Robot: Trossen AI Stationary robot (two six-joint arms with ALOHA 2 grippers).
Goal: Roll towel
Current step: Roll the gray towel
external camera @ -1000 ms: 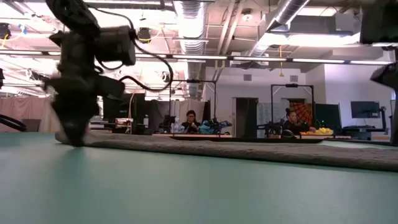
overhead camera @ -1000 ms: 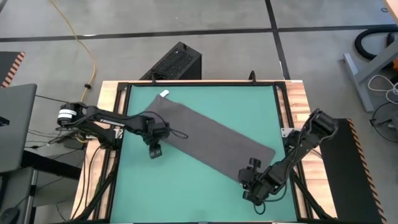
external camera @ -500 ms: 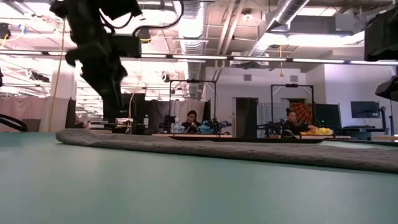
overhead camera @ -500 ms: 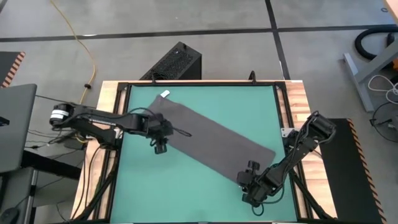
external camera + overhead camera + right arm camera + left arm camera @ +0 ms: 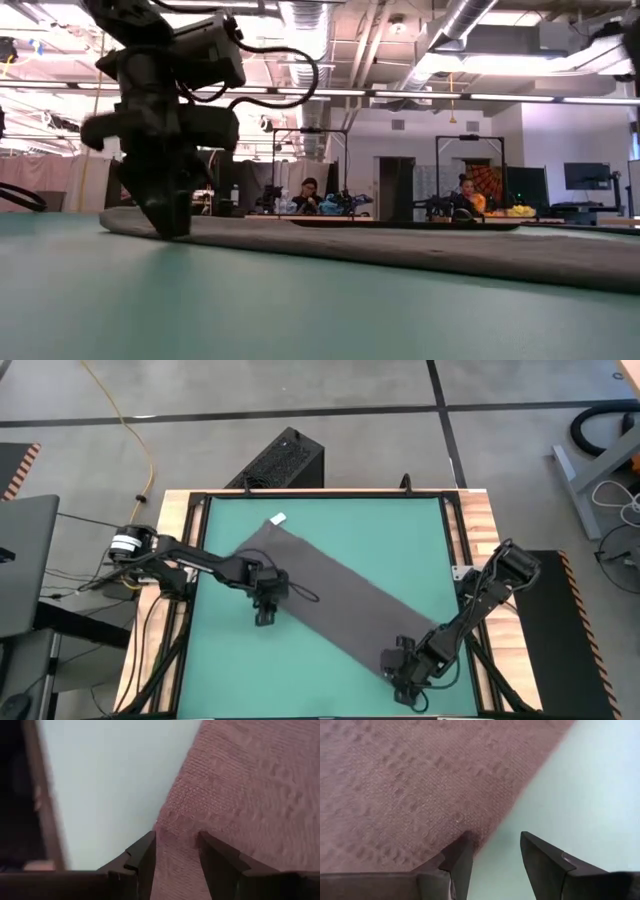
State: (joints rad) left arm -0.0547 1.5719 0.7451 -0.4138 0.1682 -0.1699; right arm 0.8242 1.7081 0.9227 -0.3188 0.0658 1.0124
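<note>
Dark grey towel (image 5: 340,597) lies flat and diagonal across the green bench (image 5: 230,670), from far-left to near-right, white tag (image 5: 278,519) at its far-left corner. Left hand (image 5: 264,607) is down on the towel's near long edge, left part; wrist view shows the fingers (image 5: 460,860) apart, one on the cloth edge, the other over bare bench. Right hand (image 5: 404,665) sits at the towel's near-right corner, by the bench's near-right edge; its fingers (image 5: 145,855) are part open at the towel corner, not clamped on it. Low view: left hand (image 5: 165,215) touches the towel (image 5: 400,245); people sit at desks in the room behind.
</note>
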